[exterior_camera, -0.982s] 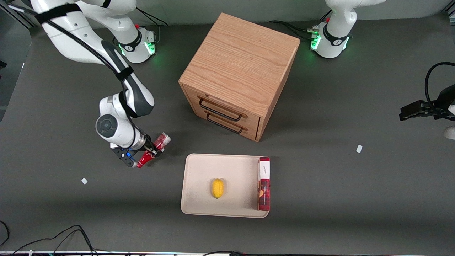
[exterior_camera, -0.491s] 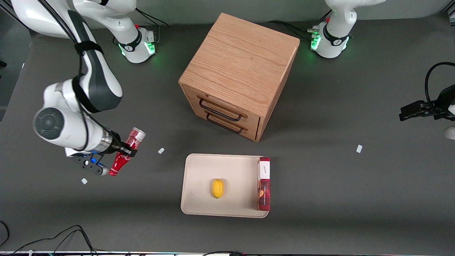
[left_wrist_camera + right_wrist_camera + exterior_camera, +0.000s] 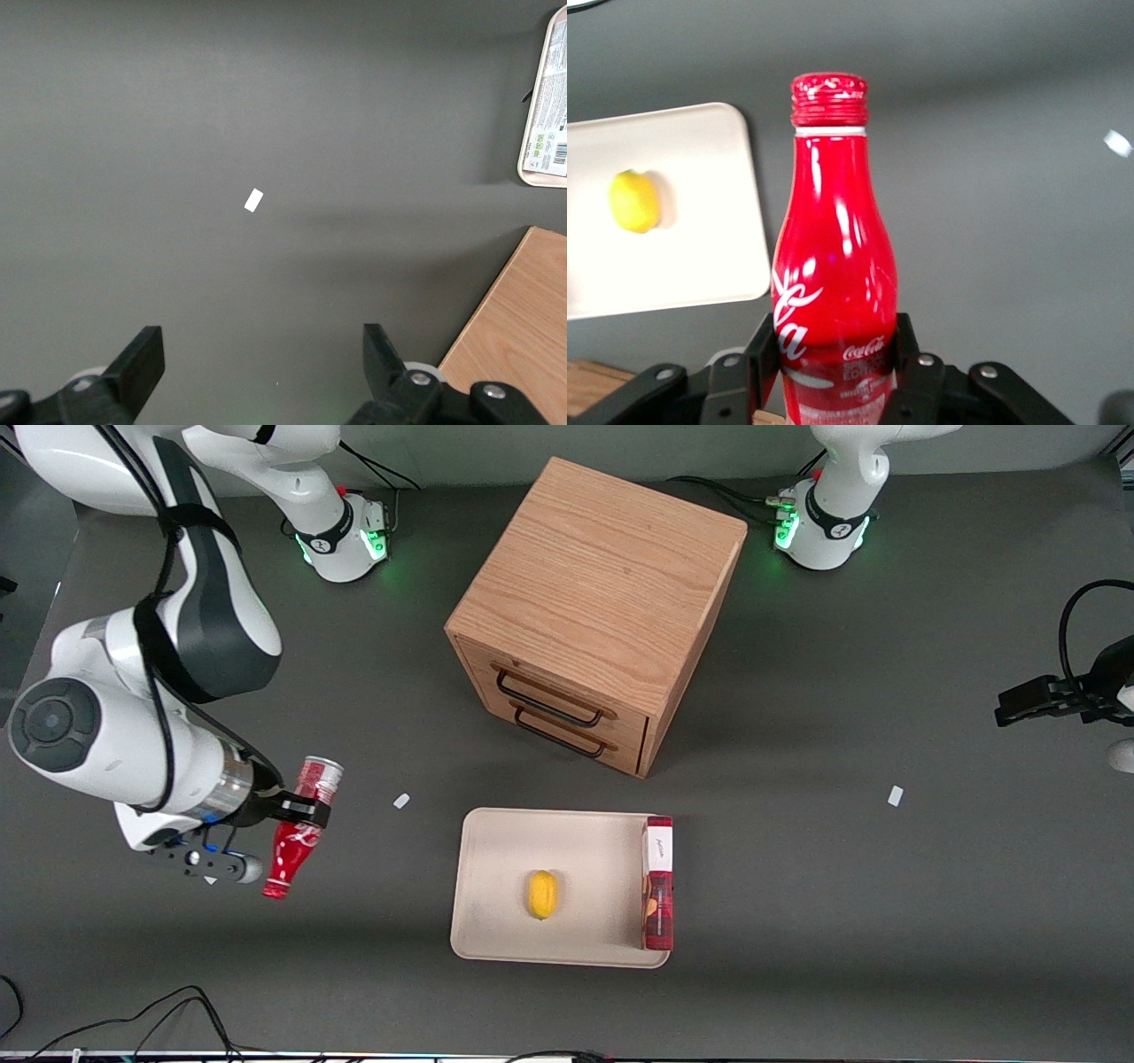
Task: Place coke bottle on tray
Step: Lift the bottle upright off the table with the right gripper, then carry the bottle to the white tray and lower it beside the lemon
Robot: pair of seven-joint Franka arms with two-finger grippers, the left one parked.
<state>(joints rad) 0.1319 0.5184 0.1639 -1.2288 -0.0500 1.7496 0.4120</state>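
coke bottle [image 3: 298,825]: clamped between gripper [image 3: 299,811] fingers [image 3: 914,372] near its base; held above surface [image 3: 797,921] | tray [image 3: 496,850]: well apart

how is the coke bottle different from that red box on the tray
The coke bottle is round and contoured with a narrow neck and cap; the red box is a long flat rectangle. The bottle is held off the table in the gripper, its jaws shut on it, toward the working arm's end; the box lies on the tray along one rim, beside the lemon. Both are red with white markings.
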